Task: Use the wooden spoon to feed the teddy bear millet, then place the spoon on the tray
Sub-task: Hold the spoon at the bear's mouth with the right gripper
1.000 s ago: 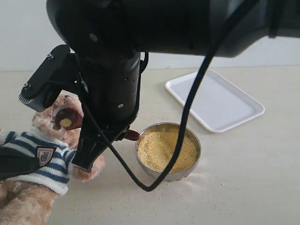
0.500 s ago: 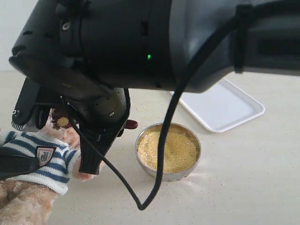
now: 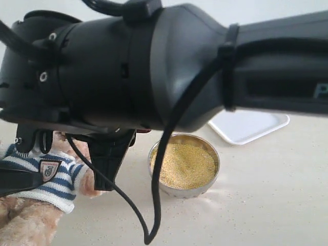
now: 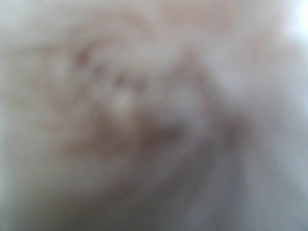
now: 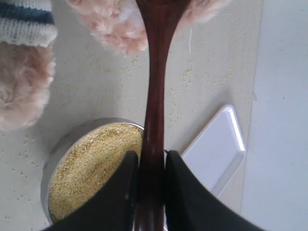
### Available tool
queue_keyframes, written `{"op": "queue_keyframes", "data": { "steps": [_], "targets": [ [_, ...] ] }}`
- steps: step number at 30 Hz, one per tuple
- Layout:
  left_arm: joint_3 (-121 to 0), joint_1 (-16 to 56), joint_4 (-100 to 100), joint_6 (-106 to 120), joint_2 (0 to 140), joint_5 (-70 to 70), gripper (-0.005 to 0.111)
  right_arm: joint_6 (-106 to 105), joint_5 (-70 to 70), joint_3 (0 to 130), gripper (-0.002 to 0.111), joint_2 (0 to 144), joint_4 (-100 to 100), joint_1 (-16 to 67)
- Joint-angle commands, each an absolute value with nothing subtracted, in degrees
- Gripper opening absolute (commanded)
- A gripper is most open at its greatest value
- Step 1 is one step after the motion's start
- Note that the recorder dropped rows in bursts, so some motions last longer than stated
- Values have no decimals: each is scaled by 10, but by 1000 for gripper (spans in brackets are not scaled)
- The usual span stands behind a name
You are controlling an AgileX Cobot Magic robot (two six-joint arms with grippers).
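Observation:
My right gripper [image 5: 151, 166] is shut on the slim handle of the dark wooden spoon [image 5: 156, 91]. The spoon's bowl end reaches into the teddy bear's pinkish fur [image 5: 115, 24] and runs out of view. In the exterior view the right arm [image 3: 154, 66] hides the bear's face and the spoon bowl. The bear's striped sweater [image 3: 48, 177] shows at the lower left. The steel bowl of yellow millet [image 3: 185, 165] stands right of the bear. Part of the white tray [image 3: 251, 127] shows behind the bowl. The left wrist view is a blur of tan fur.
A dark bar [image 3: 15, 183] lies across the bear's body at the left edge. A black cable [image 3: 154, 205] hangs from the right arm in front of the bowl. Spilled grains [image 5: 185, 74] dot the beige table [image 3: 266, 205] around the bowl.
The right arm has swung closer to the exterior camera and fills more of the view. The spoon bowl with millet, seen earlier at the bear's face, is now hidden behind it.

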State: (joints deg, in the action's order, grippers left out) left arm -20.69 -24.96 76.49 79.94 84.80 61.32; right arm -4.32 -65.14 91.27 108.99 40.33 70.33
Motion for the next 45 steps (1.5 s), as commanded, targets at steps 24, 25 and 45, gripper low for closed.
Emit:
{"op": "queue_keyframes", "data": {
  "steps": [24,25,45],
  "targets": [
    [-207,-251,775,802,848,627,5,15,-700,914,0,1099,506,759],
    [-207,-251,775,802,848,627,5,16,-700,912,0,1099,506,759],
    [-207,-251,775,802,848,627,5,87,-700,897,0,1075,425,736]
  ]
}}
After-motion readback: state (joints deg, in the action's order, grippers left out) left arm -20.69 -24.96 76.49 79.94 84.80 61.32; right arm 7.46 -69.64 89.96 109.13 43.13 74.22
